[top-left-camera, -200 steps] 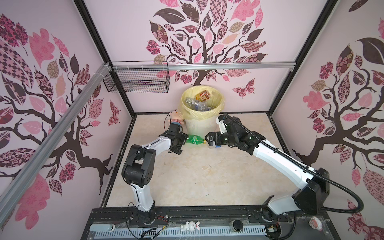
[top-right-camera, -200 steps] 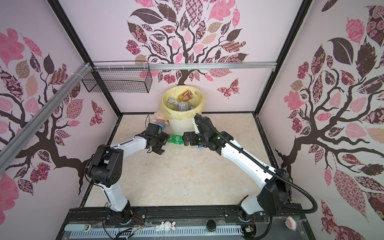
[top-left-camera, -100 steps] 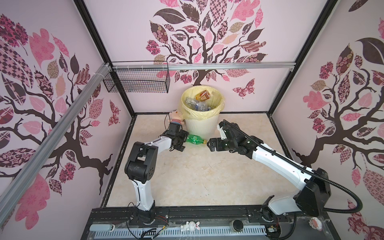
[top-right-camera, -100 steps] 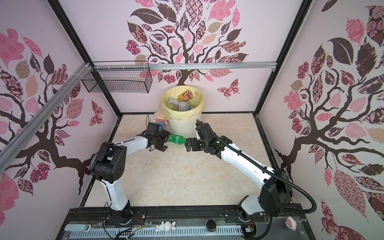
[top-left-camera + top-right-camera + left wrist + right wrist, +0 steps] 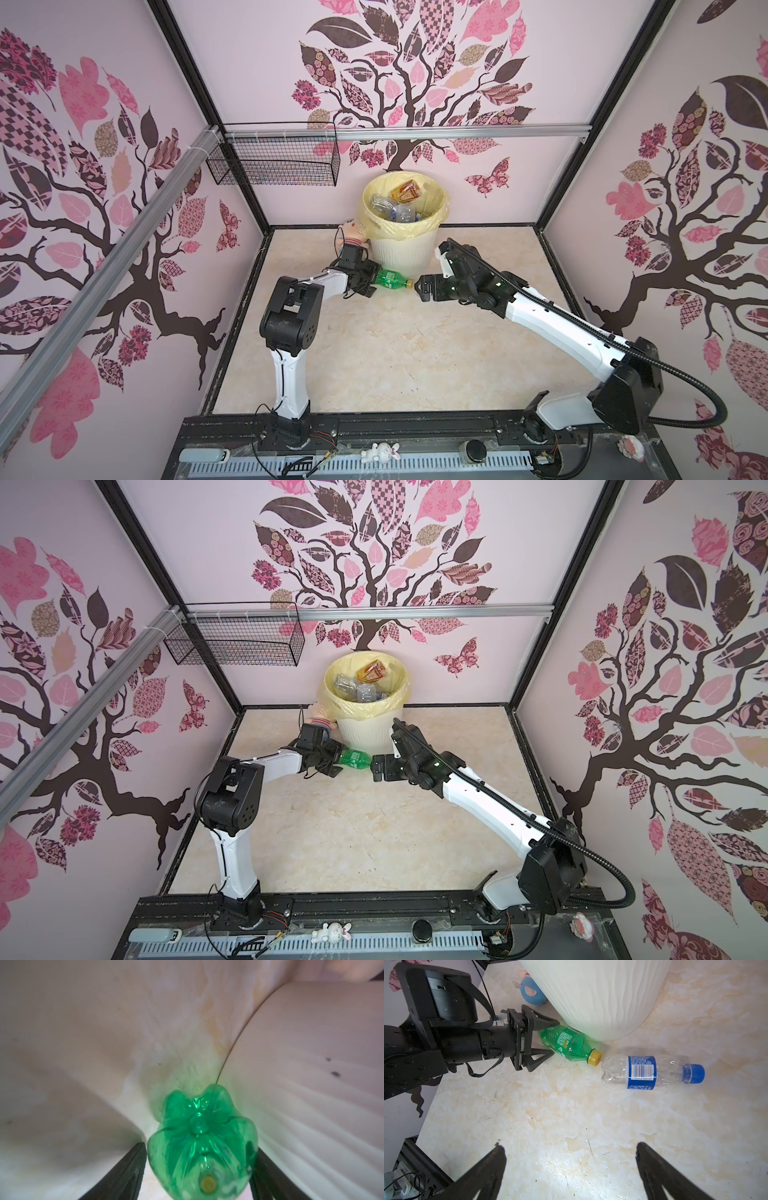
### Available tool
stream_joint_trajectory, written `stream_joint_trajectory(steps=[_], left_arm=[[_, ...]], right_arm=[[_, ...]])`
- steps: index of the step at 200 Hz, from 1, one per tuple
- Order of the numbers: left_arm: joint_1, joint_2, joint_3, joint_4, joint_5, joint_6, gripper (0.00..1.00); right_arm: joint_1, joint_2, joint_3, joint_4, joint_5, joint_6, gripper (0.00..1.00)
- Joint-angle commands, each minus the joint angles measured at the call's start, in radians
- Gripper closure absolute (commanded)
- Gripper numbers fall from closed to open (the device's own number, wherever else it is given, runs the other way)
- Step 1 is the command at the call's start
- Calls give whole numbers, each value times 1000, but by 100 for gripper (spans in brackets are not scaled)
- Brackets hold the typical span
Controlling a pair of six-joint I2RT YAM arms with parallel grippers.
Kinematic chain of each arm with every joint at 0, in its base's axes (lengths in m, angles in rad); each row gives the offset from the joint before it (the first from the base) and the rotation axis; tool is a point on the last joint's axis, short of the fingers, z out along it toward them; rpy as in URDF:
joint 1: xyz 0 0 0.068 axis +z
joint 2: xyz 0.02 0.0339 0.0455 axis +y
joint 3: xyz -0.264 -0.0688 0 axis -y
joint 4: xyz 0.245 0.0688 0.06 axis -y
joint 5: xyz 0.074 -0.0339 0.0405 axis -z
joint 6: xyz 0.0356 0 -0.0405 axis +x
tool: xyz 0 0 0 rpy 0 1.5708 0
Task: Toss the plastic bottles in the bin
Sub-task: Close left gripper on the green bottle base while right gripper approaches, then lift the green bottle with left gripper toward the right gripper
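Against the far edge of the table [image 5: 395,353], near its middle, the bin [image 5: 401,255] is standing, and several plastic bottles [image 5: 392,210] are already lying inside it. At the foot of the bin a green bottle [image 5: 390,279] is lying on its side and leaning on the ribbed wall, its yellow cap pointing toward the right arm. The left gripper [image 5: 372,281] is reaching in low over the table and is bracketing the bottle's base, one finger on each side; in the left wrist view the fingers [image 5: 126,1174] are sitting right beside the green plastic, but whether they are squeezing it I cannot tell. The right gripper [image 5: 419,287] is hanging just beyond the yellow cap with its fingers spread wide and nothing between them. In the right wrist view a clear bottle [image 5: 650,1073] with a blue label and blue cap is lying on its side on the table, its base just beside the green bottle's cap. A plush doll [image 5: 353,232] is sitting beside the bin, behind the left gripper
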Motion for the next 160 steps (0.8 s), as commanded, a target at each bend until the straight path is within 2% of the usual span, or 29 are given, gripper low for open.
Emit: stream_joint_trajectory(steps=[1,18,46,63,123,160], left_arm=[[6,17,-37,33,8,6,27],[4,8,-61,39,13,9,29],[5,14,-66,28,37,57,42],[6,-9,-100,39,43,58,46],[16,-112,-122,-62,58,196,50],[16,-198,-88,-156,57,358,51]], right_arm=[[5,-31,18,-10,30,8,0],[5,-24,39,-32,49,-13,0],[4,-20,38,-14,50,-6,0],[4,-17,27,-8,32,7,0],[3,-22,21,-13,34,17,0],[-12,-19,32,-14,-24,-19,0]])
